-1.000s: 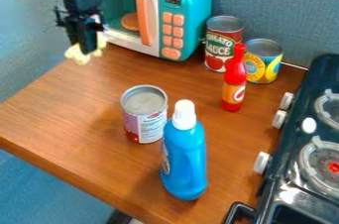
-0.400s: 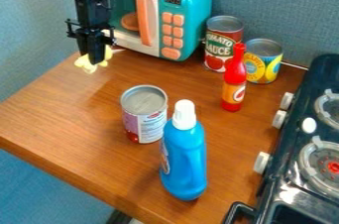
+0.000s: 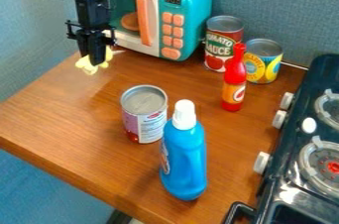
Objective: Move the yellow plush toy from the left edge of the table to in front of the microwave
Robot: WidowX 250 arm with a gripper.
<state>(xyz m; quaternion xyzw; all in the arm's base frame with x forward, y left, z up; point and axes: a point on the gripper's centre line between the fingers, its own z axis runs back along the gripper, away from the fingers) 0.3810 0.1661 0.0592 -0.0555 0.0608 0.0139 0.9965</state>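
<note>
The black gripper (image 3: 96,60) hangs at the upper left, in front of the toy microwave (image 3: 185,7) and above the back left of the wooden table (image 3: 53,111). It is shut on a pale yellow, lumpy object (image 3: 84,65), which sticks out on both sides of the fingers. Part of that object is hidden behind them. To the lower right of the gripper stands a can with a silver lid (image 3: 144,114), apart from it. Just in front of the can, a blue bottle with a white cap (image 3: 184,153) stands upright.
A red sauce bottle (image 3: 234,79) stands right of centre. Behind it are a tomato sauce can (image 3: 223,42) and a yellow can (image 3: 263,62). A dark toy stove (image 3: 288,168) with white knobs lines the right side. The microwave has an orange handle and buttons.
The gripper has moved slightly right and down with the yellow object, mostly between the two earlier frames. Since the second one it has stayed nearly still. The cans and bottles have not moved.
</note>
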